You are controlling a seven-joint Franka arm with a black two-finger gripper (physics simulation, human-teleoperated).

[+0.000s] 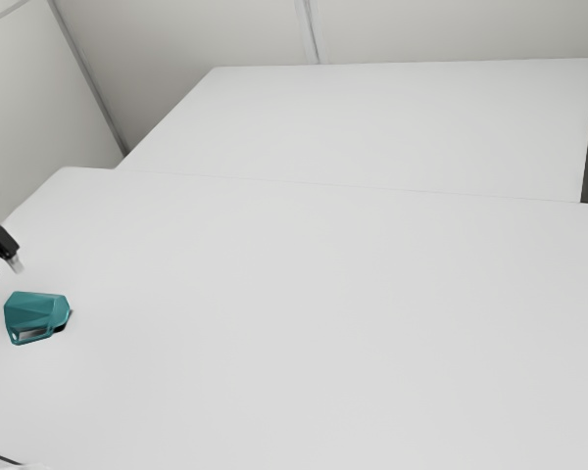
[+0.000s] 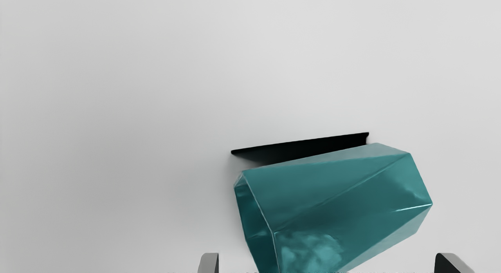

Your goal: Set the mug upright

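At the exterior view's left edge, the black gripper (image 1: 4,269) hangs above the table, just beyond a teal faceted mug (image 1: 36,315). The mug lies on its side. In the wrist view the mug (image 2: 332,202) shows its hollow mouth facing one finger's side, with a black strip, perhaps its handle or a shadow, along its far flank. The gripper (image 2: 327,263) is open, its fingertips wide apart with the mug's body between their lines; neither finger touches it.
The white table (image 1: 323,313) spreads widely toward the exterior view's right. Behind it stands another white surface (image 1: 372,127), with pale walls beyond. A dark thin cable-like line (image 1: 0,457) lies at the exterior view's lower left corner.
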